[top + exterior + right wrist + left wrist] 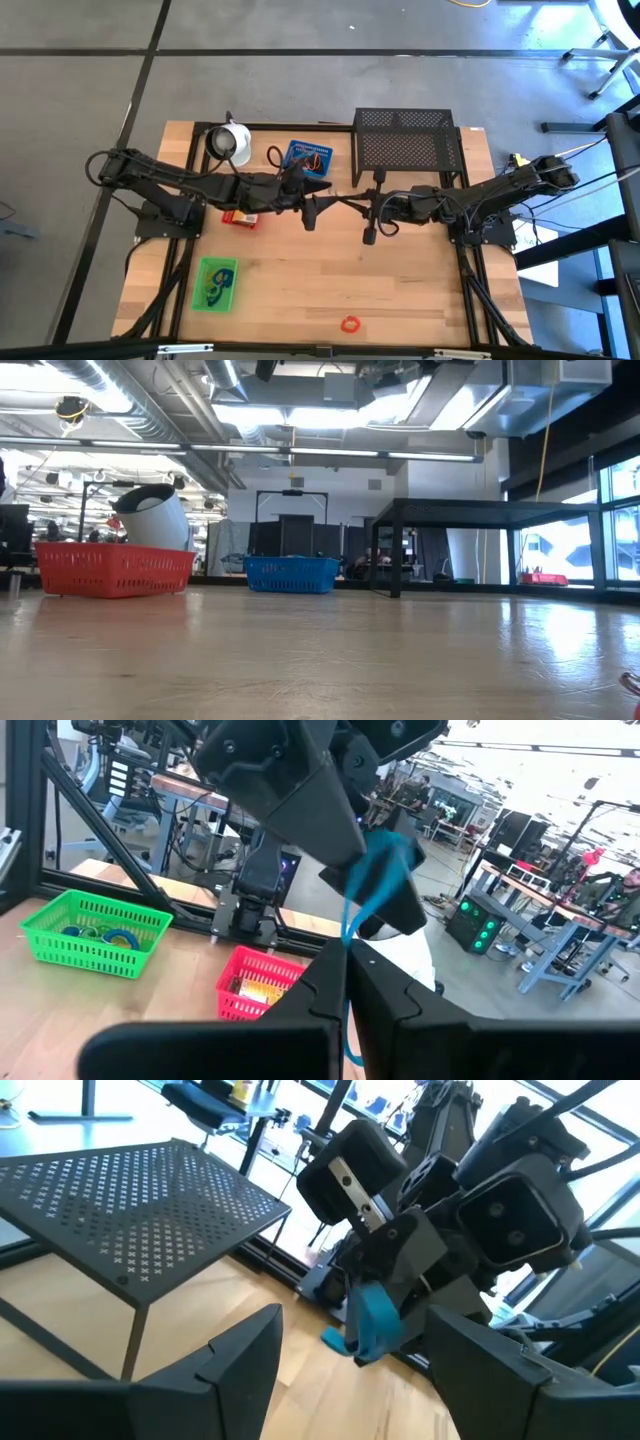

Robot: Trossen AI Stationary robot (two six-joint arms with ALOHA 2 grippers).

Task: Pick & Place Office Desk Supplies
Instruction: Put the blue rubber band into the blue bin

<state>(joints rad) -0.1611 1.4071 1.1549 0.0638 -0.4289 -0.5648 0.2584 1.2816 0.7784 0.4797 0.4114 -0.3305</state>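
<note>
Above the table's middle my two grippers meet tip to tip. My right gripper [356, 204] [347, 958] is shut on a blue band loop [380, 870] [372, 1323]. My left gripper [334, 200] [355, 1335] is open, one finger on each side of the band's free end; I cannot tell whether it touches it. A red tray [240, 217] [258, 982], a blue tray [307, 157] and a green tray [215, 283] [95, 935] rest flat on the table. A red band loop [349, 323] lies near the front edge. My right gripper pinches one end of the blue band [348, 942] between its two fingers. The fingers lie level and point toward the table's left. The rest of the loop sticks out past the fingertips, slack, lifted well clear of the table.
A black mesh rack [408, 140] [130, 1200] stands at the far edge behind the grippers. A white cup-like object [230, 143] [155, 515] lies far left, beside the blue tray. The green tray holds several bands.
</note>
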